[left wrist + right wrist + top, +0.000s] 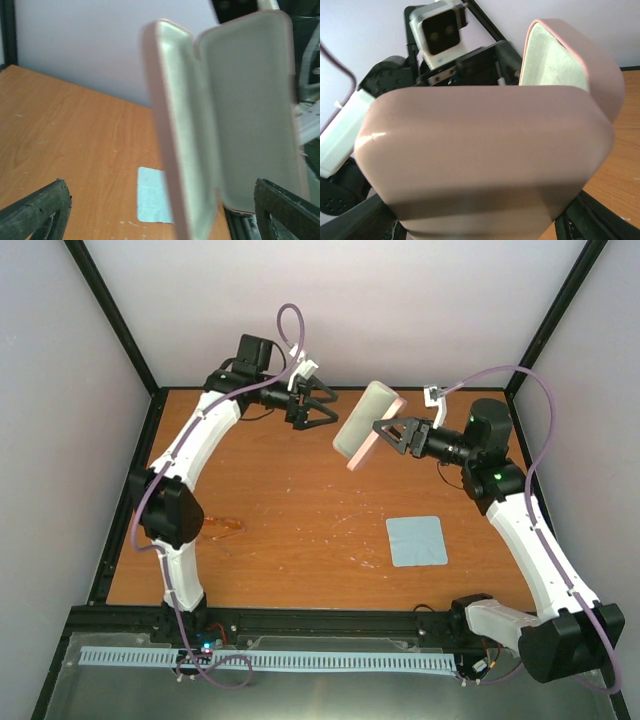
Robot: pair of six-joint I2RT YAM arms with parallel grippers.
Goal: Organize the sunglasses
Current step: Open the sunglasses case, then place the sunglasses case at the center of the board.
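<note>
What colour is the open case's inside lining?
Off-white; the case lining shows best in the left wrist view.

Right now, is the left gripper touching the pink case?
Apart. The top view shows a gap between the open left gripper and the pink case.

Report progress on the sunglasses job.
Done: the pink case is off the table and hinged open, pale lining showing. In hand: the right tool grips the case in the air; the left tool is open and empty, facing it. Left: the sunglasses lie on the table by the left arm, not in the case.
</note>
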